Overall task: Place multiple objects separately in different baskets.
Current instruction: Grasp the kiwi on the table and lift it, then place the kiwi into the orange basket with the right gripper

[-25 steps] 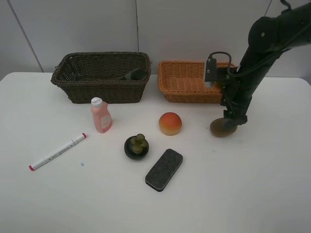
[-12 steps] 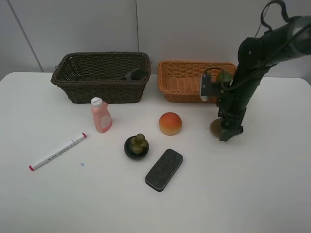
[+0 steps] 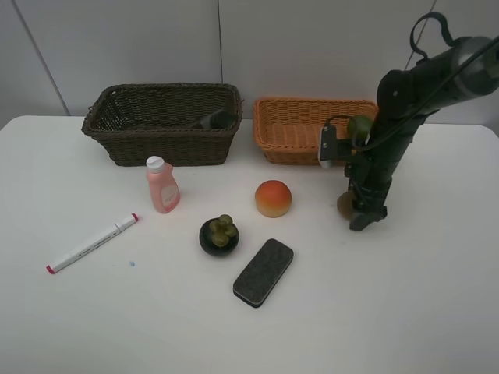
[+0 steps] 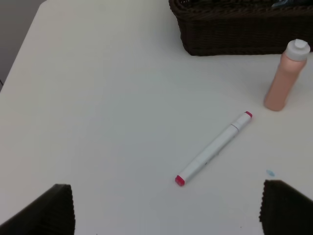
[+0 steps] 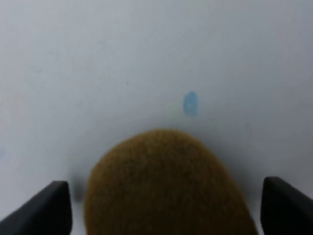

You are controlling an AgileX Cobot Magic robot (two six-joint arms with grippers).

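Your right claw (image 3: 361, 214) has dropped over the kiwi (image 5: 166, 191), jaws wide, no grip; left claw (image 4: 166, 210) wide, empty. One dark basket (image 3: 156, 148), one orange basket (image 3: 296, 154), six loose items on the tabletop (image 3: 390, 312).

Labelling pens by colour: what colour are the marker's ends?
Red, on a white marker; clearest in the left wrist view.

No words, numbers or signs could be read on anything. The white marker (image 4: 213, 148) had some tiny grey marks along its side, but they were too small to make out.
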